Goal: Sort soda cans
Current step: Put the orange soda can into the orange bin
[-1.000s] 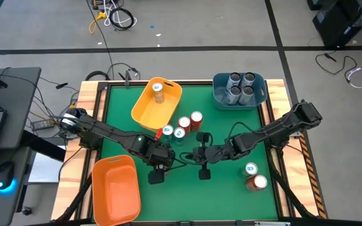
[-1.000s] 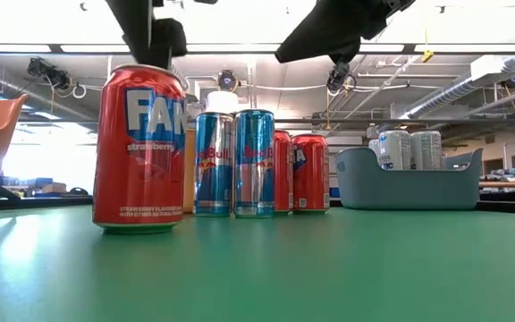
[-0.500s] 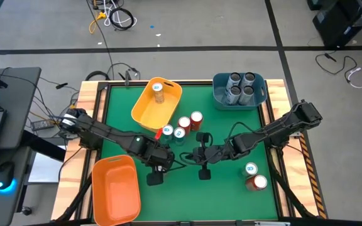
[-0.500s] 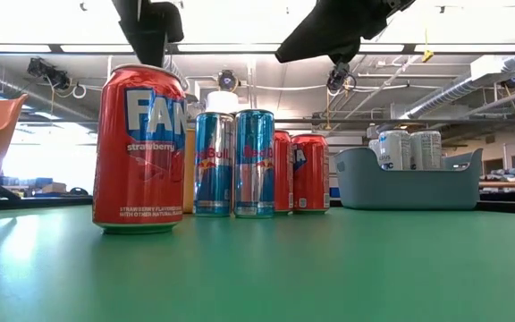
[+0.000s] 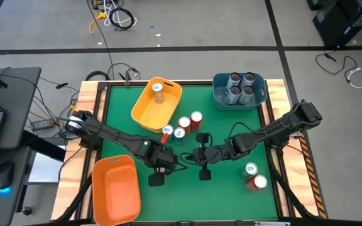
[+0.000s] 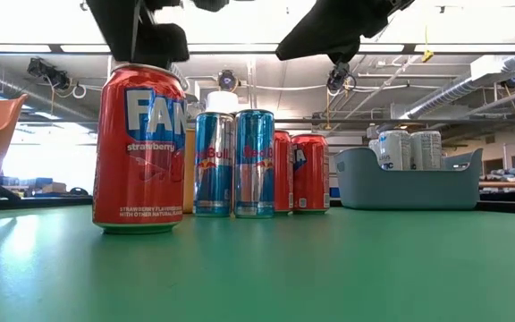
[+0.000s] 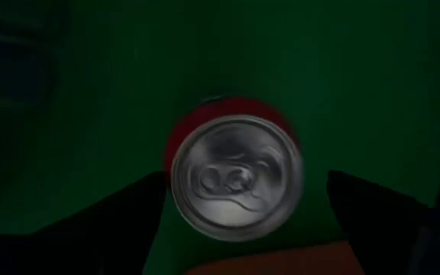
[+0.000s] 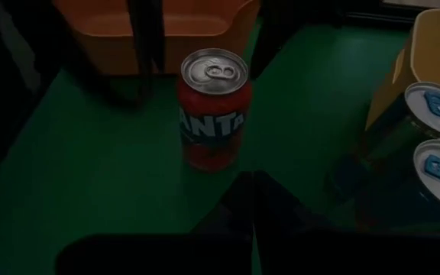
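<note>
A red soda can [image 6: 141, 148] stands upright on the green table, near the orange bin. My left gripper [image 7: 239, 191] hangs open right above it, pointing down, one finger on each side of the can's silver top [image 7: 235, 177]. No touch shows. In the high view this gripper [image 5: 162, 164] hides the can. My right gripper [image 5: 201, 155] waits shut just to the can's right, above the table, and its wrist view shows the can [image 8: 214, 114].
Two teal-topped cans [image 5: 179, 133] and two red cans [image 5: 190, 120] stand mid-table. Two more cans [image 5: 254, 177] stand near right. The yellow bin [image 5: 144, 112] holds one can, the blue bin [image 5: 260, 94] several silver ones. The orange bin [image 5: 115, 188] sits near left.
My left gripper has opened a little wider over the red can's top, staying about where it was. The can has stayed where it was.
</note>
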Motion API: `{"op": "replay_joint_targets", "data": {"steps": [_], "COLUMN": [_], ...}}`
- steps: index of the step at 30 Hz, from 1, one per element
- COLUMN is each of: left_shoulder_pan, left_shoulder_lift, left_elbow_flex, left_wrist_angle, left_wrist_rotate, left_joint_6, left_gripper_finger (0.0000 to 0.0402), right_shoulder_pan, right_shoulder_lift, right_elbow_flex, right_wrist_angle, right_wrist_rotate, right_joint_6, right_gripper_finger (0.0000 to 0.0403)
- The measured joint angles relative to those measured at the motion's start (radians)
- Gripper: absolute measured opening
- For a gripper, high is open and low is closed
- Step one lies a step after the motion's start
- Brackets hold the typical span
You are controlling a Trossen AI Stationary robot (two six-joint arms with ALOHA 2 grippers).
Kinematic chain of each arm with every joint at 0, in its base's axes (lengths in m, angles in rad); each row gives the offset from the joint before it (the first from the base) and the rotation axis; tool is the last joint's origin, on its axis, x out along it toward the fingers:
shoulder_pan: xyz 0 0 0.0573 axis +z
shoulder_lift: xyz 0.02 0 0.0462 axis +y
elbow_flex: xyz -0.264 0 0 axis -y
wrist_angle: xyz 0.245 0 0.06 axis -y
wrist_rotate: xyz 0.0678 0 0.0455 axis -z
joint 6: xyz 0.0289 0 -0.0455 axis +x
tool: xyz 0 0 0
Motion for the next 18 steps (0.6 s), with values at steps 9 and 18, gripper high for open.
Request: {"op": "replay_joint_targets", "data": {"steps": [9,18], "left_shoulder_pan": [0.003,0.014], "left_shoulder_lift": [0.082,0.097], "left_elbow_flex": [0.0,0.002], "left_wrist_angle": [0.003,0.03], "left_wrist_rotate": [-0.003,-0.011], "left_joint_6": [0.08,0.081], "left_gripper_finger": [0.0367,0.0295], "right_shoulder_pan": [0.0,0.0], "right_shoulder_lift": [0.0,0.0], "right_elbow_flex": [0.0,0.0], "right_wrist_angle": [-0.002,-0.004], "right_wrist_rotate": [0.0,0.0], "right_joint_6": [0.0,0.0], "right_gripper_finger": [0.0,0.0]}}
